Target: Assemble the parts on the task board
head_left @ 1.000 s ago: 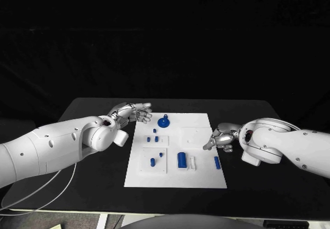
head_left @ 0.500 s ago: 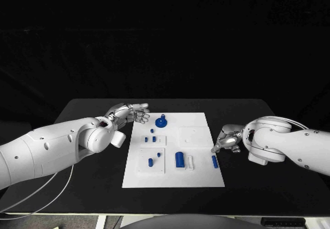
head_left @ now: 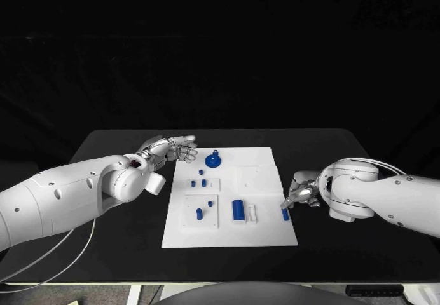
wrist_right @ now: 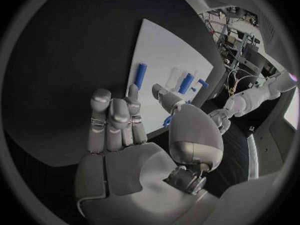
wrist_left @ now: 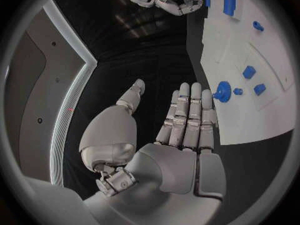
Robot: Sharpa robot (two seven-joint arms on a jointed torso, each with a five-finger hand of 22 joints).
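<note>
Task board (head_left: pixel 261 190) mid-table, parts on it. Left hand (head_left: pixel 171 149) just off board's far-left corner, fingers spread, holding nothing. Right hand (head_left: pixel 301 189) at board's right edge, fingers apart, empty, fingertip close to blue rod (head_left: pixel 285 214); contact unclear. Bare black table (head_left: pixel 339 248) near and right.
</note>
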